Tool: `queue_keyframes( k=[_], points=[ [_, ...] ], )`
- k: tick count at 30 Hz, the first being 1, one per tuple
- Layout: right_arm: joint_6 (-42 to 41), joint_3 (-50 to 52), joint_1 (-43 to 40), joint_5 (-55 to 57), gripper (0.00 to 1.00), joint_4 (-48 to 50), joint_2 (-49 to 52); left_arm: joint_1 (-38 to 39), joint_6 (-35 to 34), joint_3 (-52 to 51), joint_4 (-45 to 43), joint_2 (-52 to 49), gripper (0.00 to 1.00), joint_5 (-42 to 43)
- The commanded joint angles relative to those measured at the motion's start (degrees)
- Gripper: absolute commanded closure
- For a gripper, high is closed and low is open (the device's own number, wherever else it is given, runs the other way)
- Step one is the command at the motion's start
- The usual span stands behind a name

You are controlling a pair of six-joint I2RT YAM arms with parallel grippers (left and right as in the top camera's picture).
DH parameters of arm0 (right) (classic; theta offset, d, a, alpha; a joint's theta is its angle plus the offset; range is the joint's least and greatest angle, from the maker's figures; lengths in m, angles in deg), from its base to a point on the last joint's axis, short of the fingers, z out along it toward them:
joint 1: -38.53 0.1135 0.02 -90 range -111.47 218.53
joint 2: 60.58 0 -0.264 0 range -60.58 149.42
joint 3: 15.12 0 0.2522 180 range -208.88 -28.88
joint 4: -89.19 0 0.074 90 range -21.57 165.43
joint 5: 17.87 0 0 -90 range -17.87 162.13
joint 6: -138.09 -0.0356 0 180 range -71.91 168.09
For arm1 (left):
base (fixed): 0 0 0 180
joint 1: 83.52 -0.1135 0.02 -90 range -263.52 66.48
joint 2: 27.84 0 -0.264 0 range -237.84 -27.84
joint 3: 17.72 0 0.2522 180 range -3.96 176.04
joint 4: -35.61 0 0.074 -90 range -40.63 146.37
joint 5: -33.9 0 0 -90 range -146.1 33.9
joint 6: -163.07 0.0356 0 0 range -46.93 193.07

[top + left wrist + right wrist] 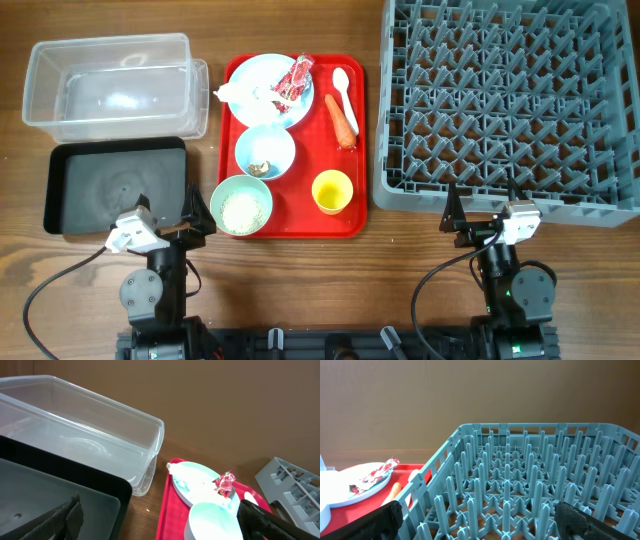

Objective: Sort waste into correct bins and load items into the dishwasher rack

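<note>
On the red serving tray (300,215) a pale blue plate (258,72) holds a red-and-white wrapper (294,82) and white tissue (238,93). A pale blue bowl (264,152) holds a brown bit. A pale green bowl (241,206) holds rice-like grains. A yellow cup (332,191), orange carrot (342,119) and white spoon (345,95) lie beside them. The clear tub (115,85) and black tray (115,186) are at left, the grey rack (510,100) at right. My left gripper (190,215) is open near the black tray. My right gripper (480,222) is open at the rack's front edge.
The red tray sits between the bins and the rack. Bare wooden table runs along the front edge, where both arm bases (155,295) (515,295) stand with black cables.
</note>
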Motion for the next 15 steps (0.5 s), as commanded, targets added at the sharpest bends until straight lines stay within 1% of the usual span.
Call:
queue_keyframes(
  k=[1, 15],
  points=[
    [-0.04, 0.09, -0.22, 0.15, 0.0, 0.11, -0.46, 0.24, 1.14, -0.37, 0.11, -0.04, 0.0, 0.07],
    [-0.04, 0.09, -0.22, 0.15, 0.0, 0.11, -0.46, 0.24, 1.14, -0.35, 0.11, -0.04, 0.0, 0.09]
  ],
)
